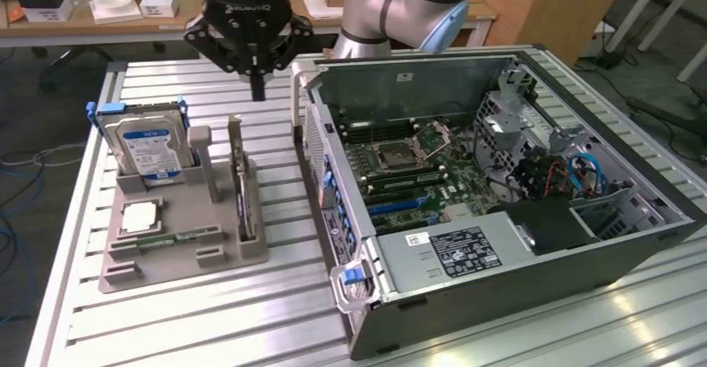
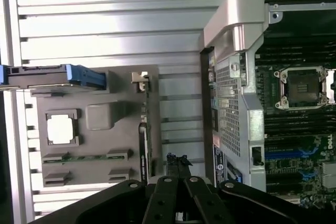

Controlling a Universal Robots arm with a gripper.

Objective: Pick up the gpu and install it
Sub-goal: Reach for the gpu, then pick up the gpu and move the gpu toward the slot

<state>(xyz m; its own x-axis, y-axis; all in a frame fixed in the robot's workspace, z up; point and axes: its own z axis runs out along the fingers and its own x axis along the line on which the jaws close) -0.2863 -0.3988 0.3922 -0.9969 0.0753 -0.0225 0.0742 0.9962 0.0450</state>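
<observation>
The gpu (image 1: pixel 238 178) is a thin dark card standing on edge in a slot of the grey holder tray (image 1: pixel 177 268), its silvery bracket at the far end. From the wrist view the gpu (image 2: pixel 144 148) appears edge-on. My gripper (image 1: pixel 257 92) hangs above the slatted table, beside the tray and just off the open computer case's (image 1: pixel 365 301) near wall. Its fingers are shut together with nothing between them. In the wrist view, the gripper (image 2: pixel 177 162) sits over the gap between the tray and the case.
A silver hard drive (image 1: pixel 149 147) with a blue-white label stands upright in the tray, with a CPU (image 1: pixel 141 216) and a green memory stick (image 1: pixel 177 239) lying flat. The case lies open, its motherboard (image 1: pixel 420 168) exposed. Desks with boxes stand behind the table.
</observation>
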